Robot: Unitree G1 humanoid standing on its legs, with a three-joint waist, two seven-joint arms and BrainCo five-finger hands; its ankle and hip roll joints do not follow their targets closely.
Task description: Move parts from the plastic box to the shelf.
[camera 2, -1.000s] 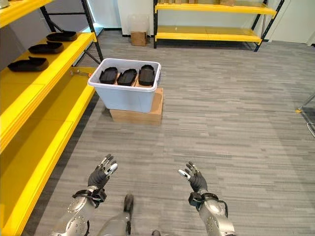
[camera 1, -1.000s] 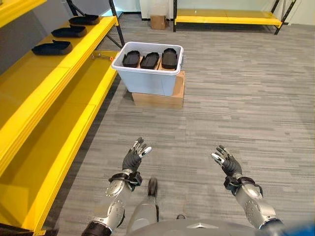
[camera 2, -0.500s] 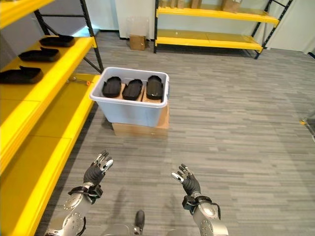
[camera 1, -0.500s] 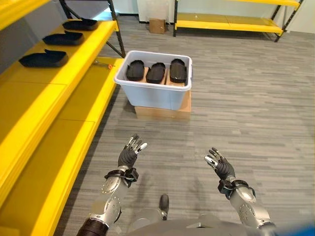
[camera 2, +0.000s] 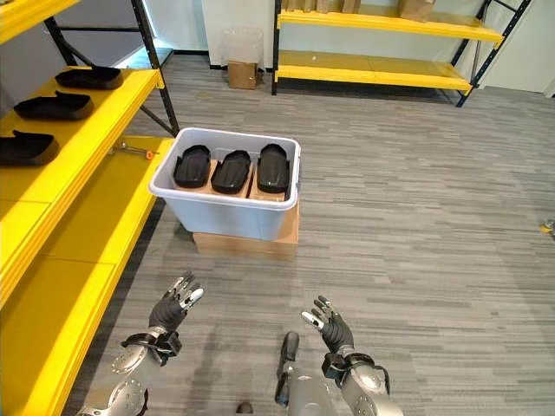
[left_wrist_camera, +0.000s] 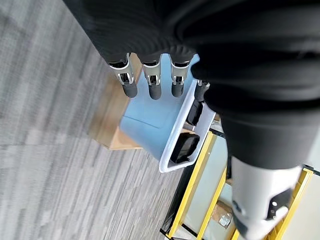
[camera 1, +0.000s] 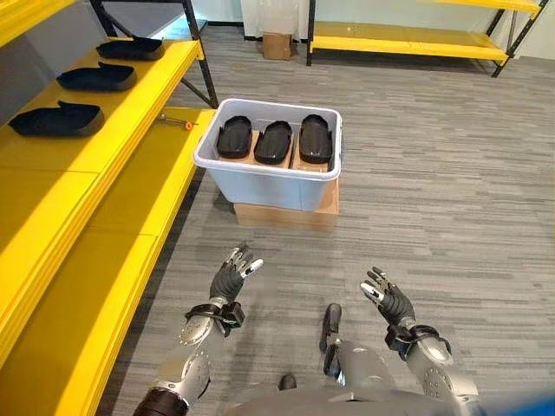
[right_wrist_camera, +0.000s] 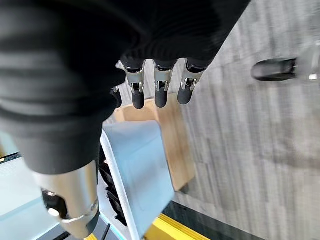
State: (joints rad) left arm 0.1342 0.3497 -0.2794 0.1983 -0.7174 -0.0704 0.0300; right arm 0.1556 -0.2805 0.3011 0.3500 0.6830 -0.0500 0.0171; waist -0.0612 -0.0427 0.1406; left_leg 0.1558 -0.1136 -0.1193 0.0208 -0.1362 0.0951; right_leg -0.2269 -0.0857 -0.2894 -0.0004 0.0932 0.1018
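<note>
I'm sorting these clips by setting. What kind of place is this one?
Likely a warehouse or stockroom: long yellow shelves on dark frames, black parts laid out on one, and a plastic box of more parts on a cardboard carton on the floor.

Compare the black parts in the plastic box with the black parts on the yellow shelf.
The box parts sit packed side by side inside the plastic box on the carton; the shelf parts lie spaced apart in a line along the yellow shelf. The box parts have walls round them; the shelf parts lie in the open. Both sets number three and look alike: black, shallow, elongated.
</note>
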